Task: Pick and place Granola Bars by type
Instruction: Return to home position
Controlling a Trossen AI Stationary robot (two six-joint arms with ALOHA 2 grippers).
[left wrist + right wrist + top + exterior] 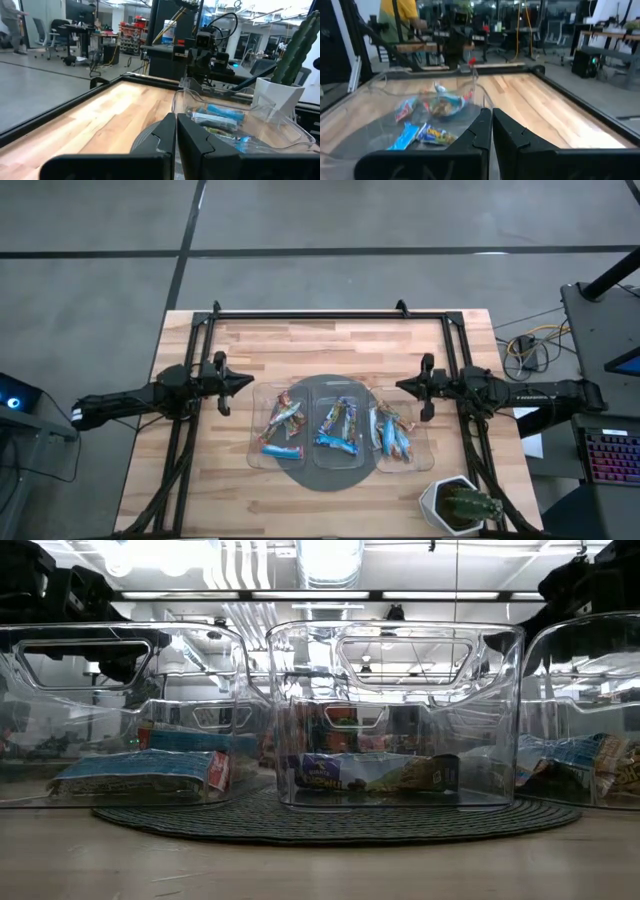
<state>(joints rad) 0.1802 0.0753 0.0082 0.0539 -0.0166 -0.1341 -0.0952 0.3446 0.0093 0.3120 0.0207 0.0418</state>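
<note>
left gripper [240, 383] hangs over the table's [300, 345] left side, just off the left bin [258, 405], fingers [162, 132] pressed together on nothing; my wrist view shows only a hairline seam between them. every one of the bars [281, 428] i can find lies inside three clear bins in a row on the round mat [330, 476]: one heap in the left bin, one in the mid bin [340, 387], one in the right bin [426, 452]. none lies loose on the wood. whether each heap is a single type i can't tell from here. right gripper [404, 386] hangs just off the right bin, mirrored, likewise clamped on nothing. i judge the bars light and fairly stiff, with slick, crinkly foil that would slide between pads, so i'd pinch one across its narrow width near the middle, not by the crimped ends. the table is pale butcher-block in a black frame, with a potted cactus [468, 502] by the corner past the right bin. around it is grey concrete floor, a keyboard [610, 460] on a bench further right, and a workshop of desks where a person [400, 12] in a yellow top stands far back.
</note>
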